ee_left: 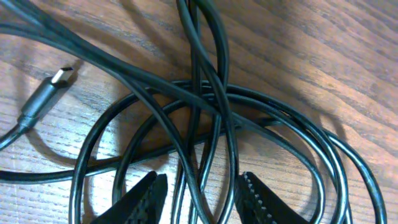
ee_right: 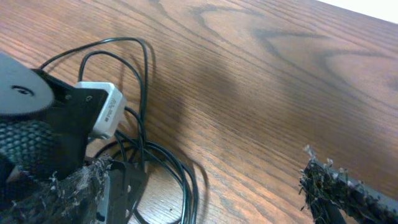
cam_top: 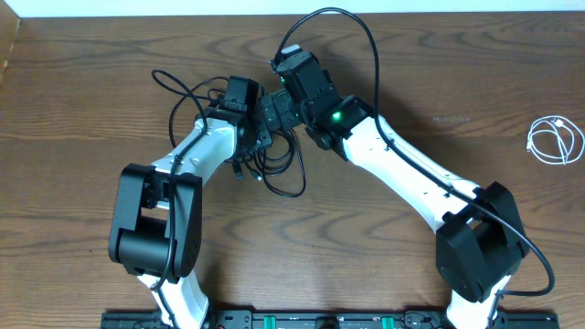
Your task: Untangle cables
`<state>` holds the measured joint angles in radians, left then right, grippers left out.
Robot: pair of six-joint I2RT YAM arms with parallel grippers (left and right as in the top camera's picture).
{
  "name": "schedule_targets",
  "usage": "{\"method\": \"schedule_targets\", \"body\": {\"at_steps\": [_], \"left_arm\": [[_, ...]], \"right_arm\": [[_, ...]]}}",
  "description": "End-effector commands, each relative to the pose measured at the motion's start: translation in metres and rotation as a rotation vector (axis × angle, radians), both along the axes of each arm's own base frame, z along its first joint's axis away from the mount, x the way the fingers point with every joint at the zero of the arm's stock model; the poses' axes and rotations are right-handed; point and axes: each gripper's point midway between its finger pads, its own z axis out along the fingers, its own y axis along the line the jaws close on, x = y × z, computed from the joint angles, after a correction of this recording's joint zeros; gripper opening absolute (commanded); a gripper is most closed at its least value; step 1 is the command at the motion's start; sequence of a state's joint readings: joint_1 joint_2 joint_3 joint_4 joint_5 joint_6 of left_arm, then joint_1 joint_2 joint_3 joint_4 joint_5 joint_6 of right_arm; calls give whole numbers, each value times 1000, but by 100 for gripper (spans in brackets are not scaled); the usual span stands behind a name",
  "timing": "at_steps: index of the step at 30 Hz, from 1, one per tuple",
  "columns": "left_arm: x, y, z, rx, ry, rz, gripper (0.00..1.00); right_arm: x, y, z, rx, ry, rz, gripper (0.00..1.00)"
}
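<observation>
Centre: left hand [ee_left: 200, 196] parted, straddling black cables [ee_left: 212, 96]; right hand [ee_right: 205, 193] wide. Near right table [cam_top: 512, 82] edge: white cable [cam_top: 555, 141], alone.

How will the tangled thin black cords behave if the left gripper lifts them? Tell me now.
Likely floppy: the thin black cords lie in loose loops crossing each other, so lifted strands should sag and drag their neighbours along. They are probably light and should slide easily across the wooden table. The metal-tipped plug may snag in a loop.
</observation>
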<state>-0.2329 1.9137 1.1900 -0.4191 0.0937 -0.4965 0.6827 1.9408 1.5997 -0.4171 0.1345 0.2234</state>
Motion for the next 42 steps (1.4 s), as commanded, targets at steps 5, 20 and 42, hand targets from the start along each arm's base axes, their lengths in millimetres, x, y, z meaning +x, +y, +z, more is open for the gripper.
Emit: {"method": "schedule_targets", "body": {"at_steps": [5, 20, 42], "left_arm": [[2, 3, -7, 27, 6, 8, 33], [6, -9, -1, -26, -14, -104, 7], [3, 7, 69, -7, -133, -134, 7]], "right_arm": [[25, -66, -21, 86, 134, -299, 99], [-31, -73, -113, 88, 381, -226, 80], [-43, -14, -138, 196, 231, -87, 31]]}}
